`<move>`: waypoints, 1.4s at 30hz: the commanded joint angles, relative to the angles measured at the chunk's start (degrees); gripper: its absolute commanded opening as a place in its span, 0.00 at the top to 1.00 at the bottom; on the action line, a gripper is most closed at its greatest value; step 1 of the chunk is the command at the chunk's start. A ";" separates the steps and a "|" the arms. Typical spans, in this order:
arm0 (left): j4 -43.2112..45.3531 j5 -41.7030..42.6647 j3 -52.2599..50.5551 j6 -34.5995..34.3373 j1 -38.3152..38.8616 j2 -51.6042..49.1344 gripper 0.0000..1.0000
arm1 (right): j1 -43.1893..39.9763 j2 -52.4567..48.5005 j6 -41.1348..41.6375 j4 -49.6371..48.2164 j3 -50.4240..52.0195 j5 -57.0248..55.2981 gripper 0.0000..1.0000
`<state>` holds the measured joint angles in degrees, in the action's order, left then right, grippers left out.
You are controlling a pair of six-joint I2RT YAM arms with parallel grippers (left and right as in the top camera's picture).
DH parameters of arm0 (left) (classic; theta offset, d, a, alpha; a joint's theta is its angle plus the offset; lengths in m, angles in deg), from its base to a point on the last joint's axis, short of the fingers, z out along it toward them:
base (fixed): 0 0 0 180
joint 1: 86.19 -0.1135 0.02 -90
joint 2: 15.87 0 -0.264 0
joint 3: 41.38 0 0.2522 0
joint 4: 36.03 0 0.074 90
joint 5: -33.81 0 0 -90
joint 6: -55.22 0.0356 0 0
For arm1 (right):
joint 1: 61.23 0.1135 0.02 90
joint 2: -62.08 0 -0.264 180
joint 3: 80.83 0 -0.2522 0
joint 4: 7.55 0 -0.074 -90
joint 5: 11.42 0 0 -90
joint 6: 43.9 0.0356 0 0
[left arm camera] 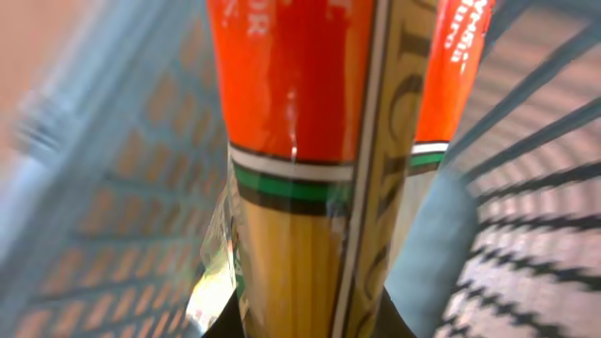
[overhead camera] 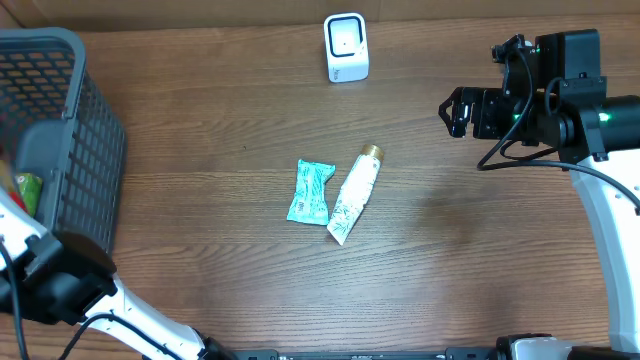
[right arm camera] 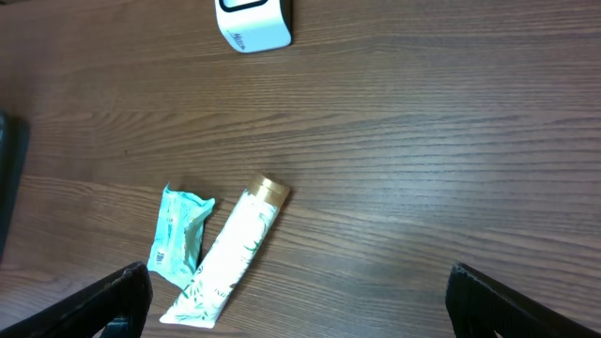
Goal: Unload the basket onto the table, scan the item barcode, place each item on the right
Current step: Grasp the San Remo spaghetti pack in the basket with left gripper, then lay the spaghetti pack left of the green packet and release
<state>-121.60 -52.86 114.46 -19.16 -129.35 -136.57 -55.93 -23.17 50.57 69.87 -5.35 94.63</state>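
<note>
Firmly, left fingers [left arm camera: 399, 327] clench an orange packet [left arm camera: 291, 94], lettering blurred; right fingers [right arm camera: 108, 302] spread.

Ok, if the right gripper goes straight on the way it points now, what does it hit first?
Most likely the right gripper meets the bare wooden table, just right of the white tube. Its jaws stand open with nothing between them. Depth is hard to judge here.

White arms [overhead camera: 608, 240], black fingers [right arm camera: 94, 302] and cables [overhead camera: 490, 163] (green wrist light [overhead camera: 603, 117])
</note>
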 commanded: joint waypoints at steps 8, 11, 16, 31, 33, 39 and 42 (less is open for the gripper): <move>-7.45 17.29 16.81 -7.08 5.60 14.47 0.96 | 0.11 0.20 0.02 -0.07 -1.07 -0.50 0.00; -12.68 17.25 16.81 -6.38 10.27 16.28 0.96 | 0.11 0.20 0.02 -0.13 -1.07 -0.50 0.00; -23.65 17.25 14.08 -6.40 19.91 14.12 0.96 | 0.11 0.20 0.02 -0.22 -1.07 -0.50 0.00; -14.29 17.07 -23.43 -7.06 50.88 -0.09 0.96 | 0.11 0.20 0.22 -0.55 -1.07 -0.50 0.00; -11.02 17.00 -26.45 -8.66 53.37 -2.12 0.96 | 0.11 0.20 0.22 -0.50 -1.07 -0.52 0.00; -7.63 8.63 -28.63 -16.04 58.71 -7.23 0.91 | 0.11 0.20 0.20 -0.04 -1.07 -0.55 0.00; -7.21 8.22 -28.59 -16.94 59.76 -7.04 0.59 | 0.11 0.20 0.20 -0.28 -1.07 -0.55 0.00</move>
<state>-128.81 -42.32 84.91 -32.60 -70.00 -145.42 -55.93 -23.17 50.57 69.94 -5.35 94.63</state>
